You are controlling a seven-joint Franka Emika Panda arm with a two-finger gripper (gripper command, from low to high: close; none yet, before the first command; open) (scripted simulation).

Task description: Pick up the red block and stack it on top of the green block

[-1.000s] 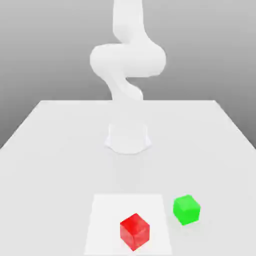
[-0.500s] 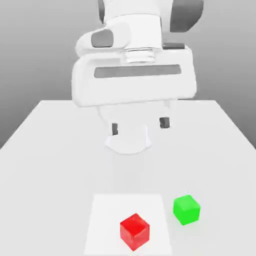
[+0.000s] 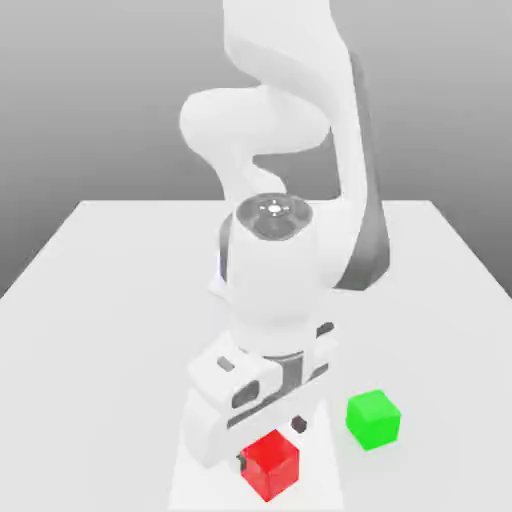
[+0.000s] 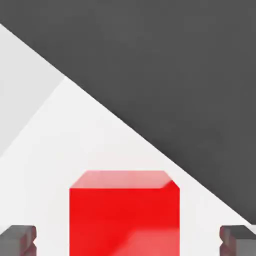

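Fingers (image 4: 18, 241) of the gripper (image 3: 270, 443) stood wide, one to either side of the red block (image 3: 270, 466) and apart from it in the hand view. The block rested on the white square (image 3: 205, 490). Just beyond that square, toward the exterior view's right, the green block (image 3: 373, 419) sat on the pale table (image 3: 90, 350).

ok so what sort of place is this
Looks like a simulated robot test bench rather than a real workshop: a lone white arm on a plain pale table, a flat grey backdrop, and two bright blocks, red and green, with the pincer open around the red one.
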